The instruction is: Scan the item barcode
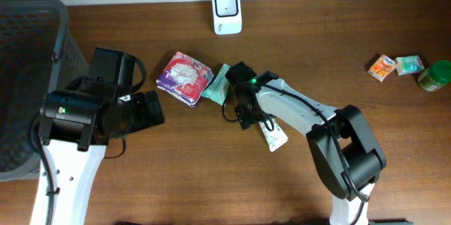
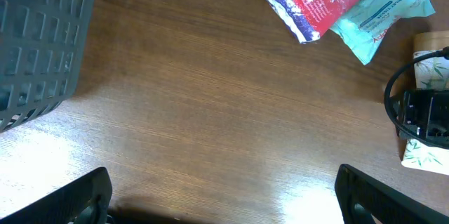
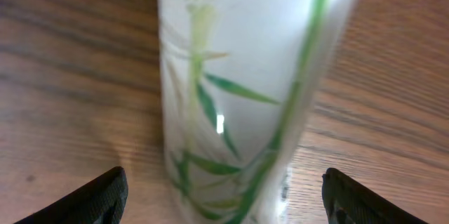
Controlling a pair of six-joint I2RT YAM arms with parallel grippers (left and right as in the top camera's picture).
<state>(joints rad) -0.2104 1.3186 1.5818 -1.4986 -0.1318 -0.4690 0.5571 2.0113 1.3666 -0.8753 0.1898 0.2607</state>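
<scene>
right tool [image 3: 223,197]: fingers stand wide apart, one at each lower corner of the wrist view. the bamboo-printed packet [image 3: 238,76] lies on the desk [image 3: 63,76] between them, apparently untouched. left tool [image 2: 223,199]: wide, nothing between its fingers, over bare wood at the left of the overhead frame. the scanner [image 1: 227,11] stands at the upper centre of that frame, well apart from the packet, which lies just below centre.

risks, as judged:
- the packet's wrapper looks glossy and soft, so fingers closing on it may slide off or pinch only a fold, and it could drop on the way to the scanner.
- the barcode side cannot be told from these views; if it faces the desk, the scan would fail without a turn.
- the purple pouch [image 1: 184,77] and teal pouch [image 1: 218,84] lie near the path to the scanner and could be knocked.
</scene>
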